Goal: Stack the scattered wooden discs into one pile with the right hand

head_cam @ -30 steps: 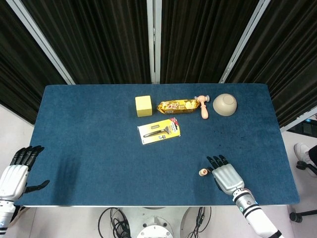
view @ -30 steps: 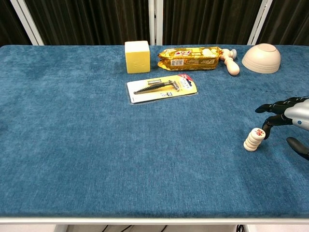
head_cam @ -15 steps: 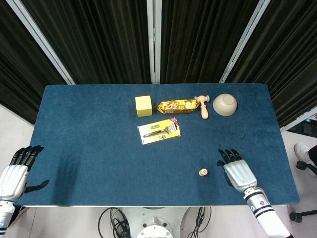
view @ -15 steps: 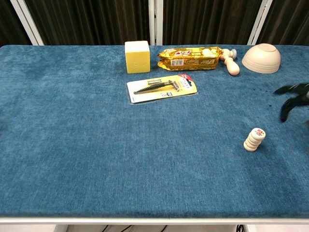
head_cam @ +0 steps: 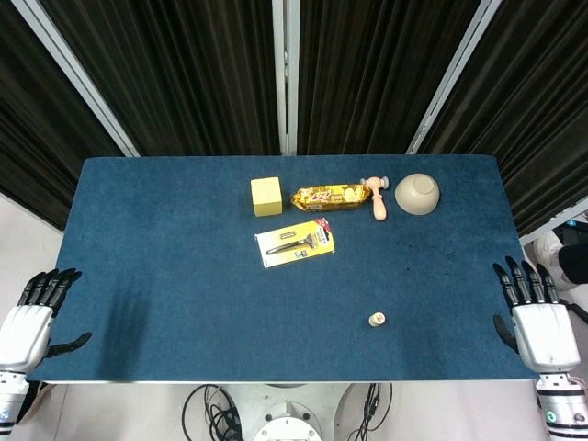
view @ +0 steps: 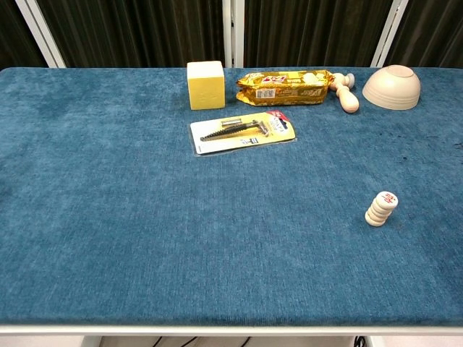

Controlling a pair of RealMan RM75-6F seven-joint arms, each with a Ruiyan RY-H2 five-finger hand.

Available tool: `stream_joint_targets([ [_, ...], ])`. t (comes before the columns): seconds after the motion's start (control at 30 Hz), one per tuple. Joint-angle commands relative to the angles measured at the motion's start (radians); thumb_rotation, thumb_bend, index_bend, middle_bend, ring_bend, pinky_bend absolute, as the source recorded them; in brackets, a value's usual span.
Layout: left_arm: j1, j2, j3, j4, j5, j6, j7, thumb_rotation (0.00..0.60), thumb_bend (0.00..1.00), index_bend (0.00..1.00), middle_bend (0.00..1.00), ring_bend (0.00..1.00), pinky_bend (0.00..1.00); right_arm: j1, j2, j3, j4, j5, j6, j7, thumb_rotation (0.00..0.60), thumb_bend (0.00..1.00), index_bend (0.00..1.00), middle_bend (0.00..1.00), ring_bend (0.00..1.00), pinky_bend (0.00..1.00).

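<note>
Now, disc pile [view: 380, 209]: I see it stacked, leaning slightly.
Right hand [head_cam: 542, 322]: fingers spread, empty, off the table edge.
Left hand [head_cam: 29, 317]: fingers spread, empty.

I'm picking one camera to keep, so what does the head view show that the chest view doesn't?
Only the head view shows the left hand and right hand, both open beside the table ends. Only the chest view shows that the wooden discs form a leaning pile. Both show the blue table, yellow block, snack packet and bowl.
</note>
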Motion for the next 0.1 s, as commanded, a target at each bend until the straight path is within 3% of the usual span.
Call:
stream_joint_targets([
  [0.03, 0.004, -0.007, -0.005, 0.010, 0.000, 0.011, 0.009, 0.600, 0.13, 0.11, 0.07, 0.00, 0.00, -0.024, 0.000, 0.012, 0.013, -0.017, 0.013, 0.020, 0.600, 0.26, 0.00, 0.00, 0.00, 0.00],
  [0.1, 0.005, -0.009, -0.008, 0.015, -0.002, 0.015, 0.006, 0.600, 0.13, 0.11, 0.07, 0.00, 0.00, -0.027, 0.002, 0.015, 0.009, -0.019, -0.002, 0.024, 0.600, 0.27, 0.00, 0.00, 0.00, 0.00],
])
